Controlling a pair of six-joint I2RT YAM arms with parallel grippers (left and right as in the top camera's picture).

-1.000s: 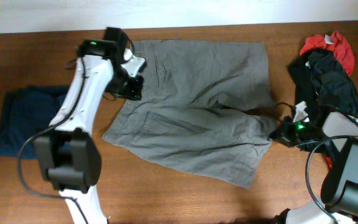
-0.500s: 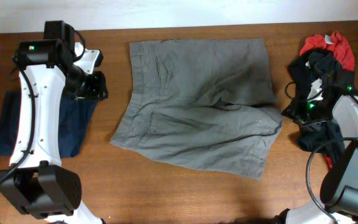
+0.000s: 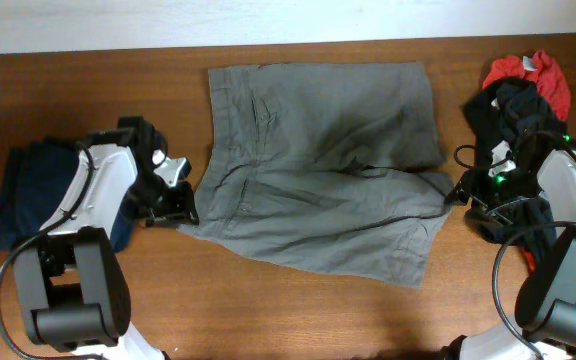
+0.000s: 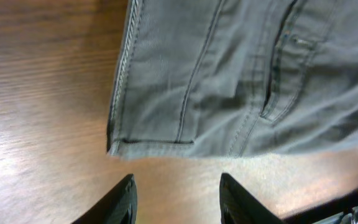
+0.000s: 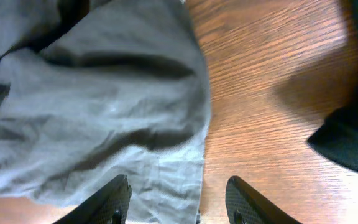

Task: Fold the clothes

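The grey shorts (image 3: pixel 318 170) lie spread flat on the table in the overhead view, waistband to the left, legs to the right. My left gripper (image 3: pixel 180 205) is open and empty beside the shorts' lower-left waistband corner (image 4: pixel 120 146); in the left wrist view its fingers (image 4: pixel 176 199) sit over bare wood just short of that corner. My right gripper (image 3: pixel 458 193) is open at the right hem of the lower leg; in the right wrist view its fingers (image 5: pixel 179 202) straddle the hem edge (image 5: pixel 188 168) without closing on it.
A dark navy garment (image 3: pixel 28 190) lies folded at the left, partly under my left arm. A pile of black and red garments (image 3: pixel 528 100) sits at the right, by my right arm. The wooden table (image 3: pixel 268 310) runs along the front.
My left gripper has let go near the waistband's top, swung out left over the navy garment, then come down to the lower-left corner. My right gripper moved back to the leg hem. The shorts flattened.
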